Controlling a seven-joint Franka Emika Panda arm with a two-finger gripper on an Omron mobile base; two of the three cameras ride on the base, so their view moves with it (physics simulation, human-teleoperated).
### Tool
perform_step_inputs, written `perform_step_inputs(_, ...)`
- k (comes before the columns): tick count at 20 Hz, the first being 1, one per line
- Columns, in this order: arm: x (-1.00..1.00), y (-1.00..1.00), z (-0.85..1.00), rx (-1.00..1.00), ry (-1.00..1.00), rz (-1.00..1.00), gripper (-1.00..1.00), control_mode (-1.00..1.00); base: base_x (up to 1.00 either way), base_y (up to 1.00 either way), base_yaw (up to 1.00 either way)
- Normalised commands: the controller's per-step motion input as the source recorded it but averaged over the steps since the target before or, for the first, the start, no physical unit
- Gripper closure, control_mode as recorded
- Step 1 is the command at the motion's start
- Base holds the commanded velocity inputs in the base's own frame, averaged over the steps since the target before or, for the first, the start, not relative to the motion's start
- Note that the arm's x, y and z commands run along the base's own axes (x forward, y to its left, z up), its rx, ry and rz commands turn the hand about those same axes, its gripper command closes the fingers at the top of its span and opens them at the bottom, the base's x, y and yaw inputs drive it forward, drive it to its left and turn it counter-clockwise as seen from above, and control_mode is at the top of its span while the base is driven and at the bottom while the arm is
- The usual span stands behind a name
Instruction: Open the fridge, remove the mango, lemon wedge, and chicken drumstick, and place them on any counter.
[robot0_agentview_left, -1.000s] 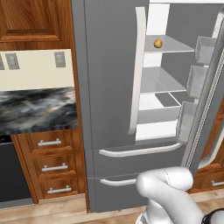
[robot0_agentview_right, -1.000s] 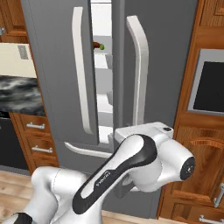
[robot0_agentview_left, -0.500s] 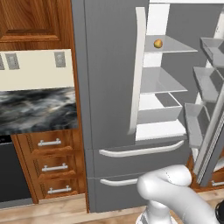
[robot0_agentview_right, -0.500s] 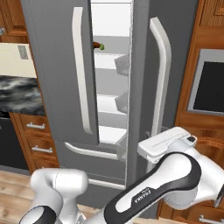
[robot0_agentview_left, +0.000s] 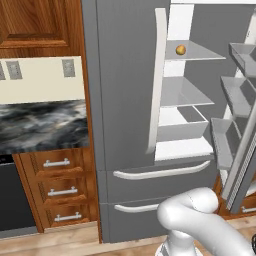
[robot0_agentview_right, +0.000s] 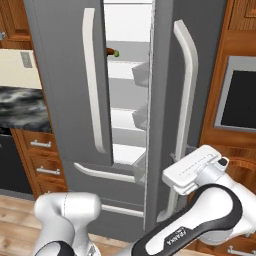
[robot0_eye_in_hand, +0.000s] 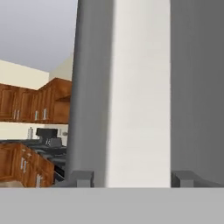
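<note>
Fridge (robot0_agentview_left: 130, 100) right door (robot0_agentview_right: 165, 100) is swung partway open, gripper (robot0_eye_in_hand: 131, 178) straddling its long white handle (robot0_agentview_right: 186, 115) low down. In the hand view the two fingertips (robot0_eye_in_hand: 80, 178) sit on either side of the handle w/ the bar between them; jaws look open around it, not pinching hard (can't tell if the pads actually touch).

Key relation: handle's long axis runs vertical, straight up away from the jaws, so any pull has to go sideways across that axis to swing the door wider.

Food: mango (robot0_agentview_left: 180, 50) on the upper shelf, near the left inner edge of the opening. In the right base view there's a dark reddish bit w/ a small green-yellow piece touching it on the same shelf (robot0_agentview_right: 113, 52), prob. drumstick + lemon wedge, too small to be sure.

Counter (robot0_agentview_left: 42, 125) is left of the fridge, well apart from the hand.

Judgement: still on the door-opening step, nothing retrieved yet.
</note>
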Motion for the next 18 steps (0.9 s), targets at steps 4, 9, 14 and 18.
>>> perform_step_inputs(4,-0.58,-0.14,0.00,0.01,0.00,0.00,-1.00,-1.00,0.00,0.00,0.00)
perform_step_inputs(9,-0.44,-0.25,0.02,0.04,0.02,-0.04,-1.00,-1.00,0.00,0.00,0.00)
perform_step_inputs(14,-0.20,-0.22,0.00,0.03,0.04,-0.12,-1.00,-1.00,0.00,0.00,0.00)
perform_step_inputs(18,0.05,-0.31,-0.01,0.06,0.14,-0.21,-1.00,-1.00,0.00,0.00,0.00)
